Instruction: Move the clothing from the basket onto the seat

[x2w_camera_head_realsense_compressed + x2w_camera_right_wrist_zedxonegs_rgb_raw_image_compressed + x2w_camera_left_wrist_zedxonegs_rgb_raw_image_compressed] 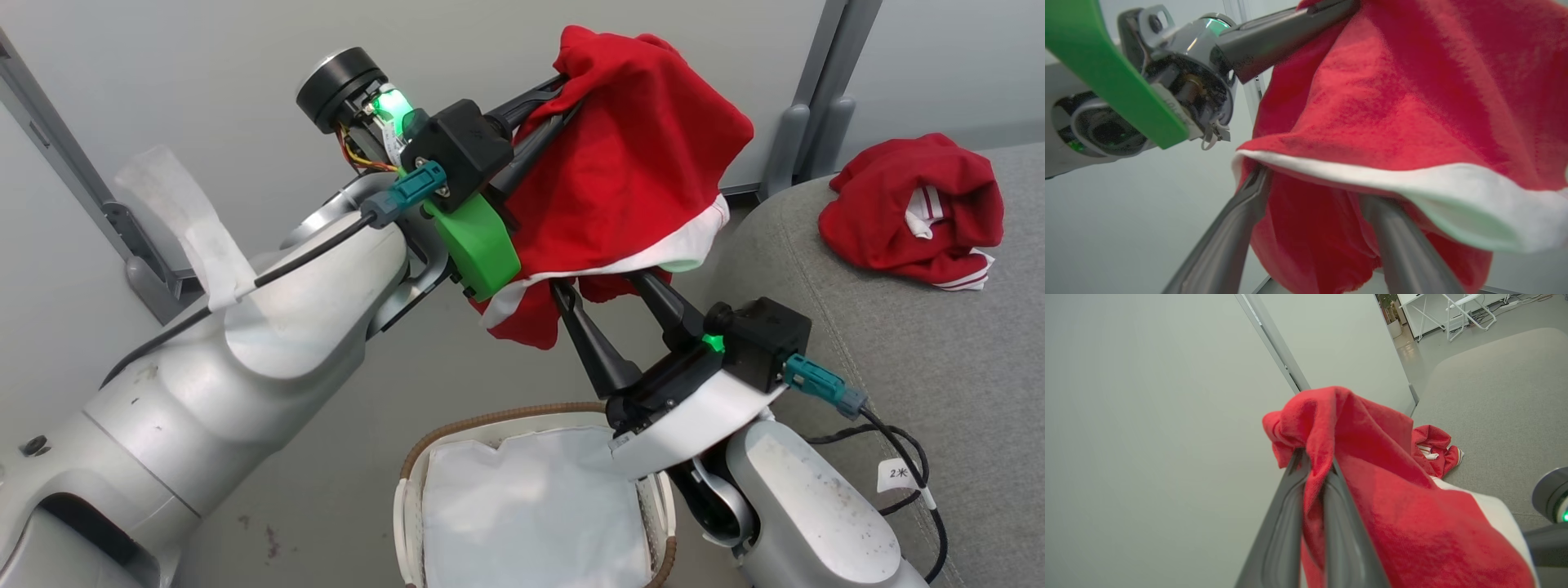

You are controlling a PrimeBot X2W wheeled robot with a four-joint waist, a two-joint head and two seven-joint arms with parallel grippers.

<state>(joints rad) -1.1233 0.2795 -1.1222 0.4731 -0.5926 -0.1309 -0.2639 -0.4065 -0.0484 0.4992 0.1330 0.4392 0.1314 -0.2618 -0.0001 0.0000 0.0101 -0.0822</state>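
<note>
Red garment hangs pinched in the left gripper, fingers closed, arm raised over the basket; the right gripper, fingers spread wide, points up under its hem.

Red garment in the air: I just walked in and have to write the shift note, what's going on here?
The left gripper is shut on a bright red soft fabric garment with a white hem, holding it up above the rounded-rectangular white laundry basket. The right gripper is open, its fingers pointing up under the hanging cloth. A second red garment lies on the grey fabric sofa.
</note>
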